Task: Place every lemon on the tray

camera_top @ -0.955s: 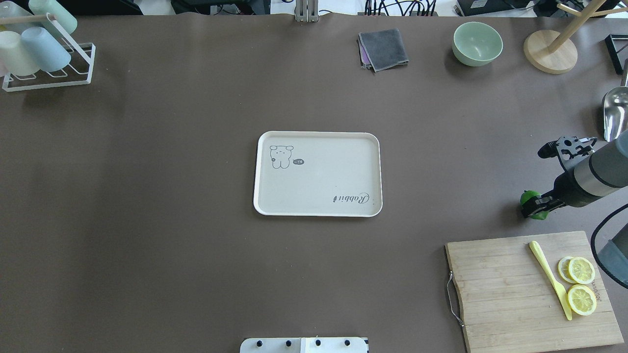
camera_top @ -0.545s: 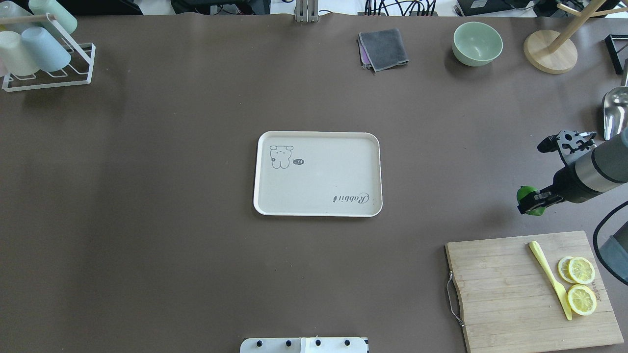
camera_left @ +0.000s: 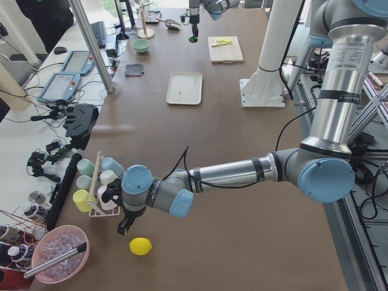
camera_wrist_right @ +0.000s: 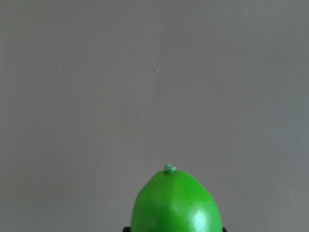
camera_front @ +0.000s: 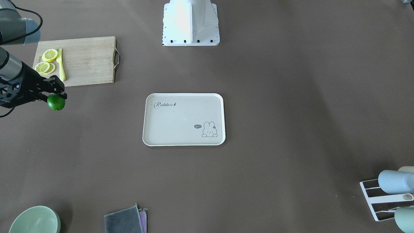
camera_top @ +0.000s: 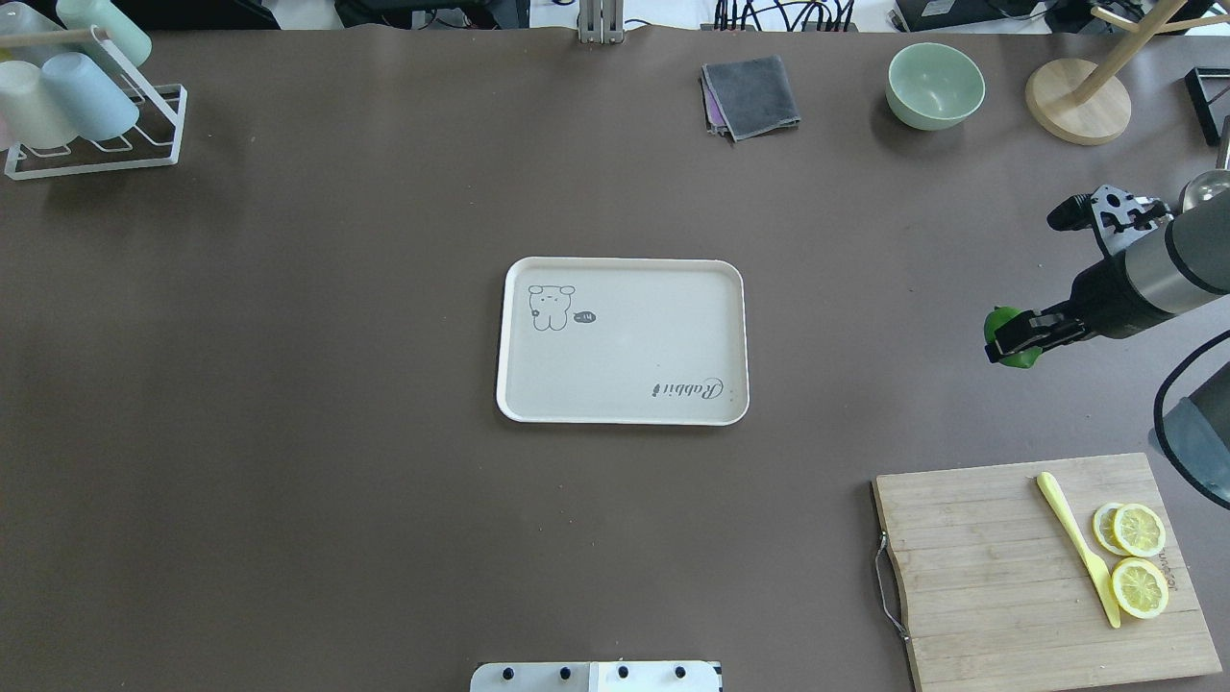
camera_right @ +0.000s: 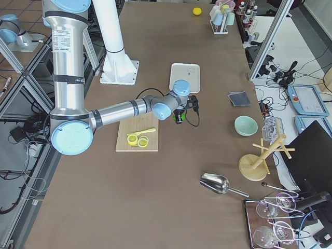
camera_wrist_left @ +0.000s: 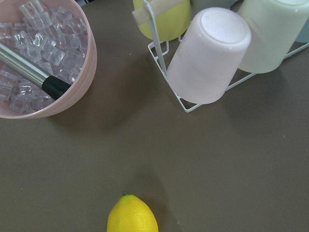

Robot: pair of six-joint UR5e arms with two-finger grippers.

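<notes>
My right gripper [camera_top: 1011, 338] is shut on the glossy green lemon [camera_top: 1000, 316] and holds it above the table, right of the cream "Rabbit" tray [camera_top: 623, 365]. The green lemon also shows in the front view [camera_front: 56, 102] and in the right wrist view [camera_wrist_right: 176, 205]. The tray holds nothing. The yellow lemon [camera_left: 140, 245] lies on the table at the far left end, next to the cup rack, and shows in the left wrist view [camera_wrist_left: 132, 215]. My left gripper [camera_left: 124, 225] hovers just beside it. I cannot tell whether it is open or shut.
A wooden cutting board [camera_top: 999, 577] with lemon slices [camera_top: 1138, 530] and a yellow knife [camera_top: 1076, 548] lies near the right front. A green bowl [camera_top: 935, 85], a grey cloth [camera_top: 750, 96] and a cup rack [camera_top: 86, 106] stand at the back. A pink bowl of ice [camera_wrist_left: 72, 92] sits near the yellow lemon.
My right gripper has carried the green lemon left and toward the far side in the overhead view, a little nearer the tray.
</notes>
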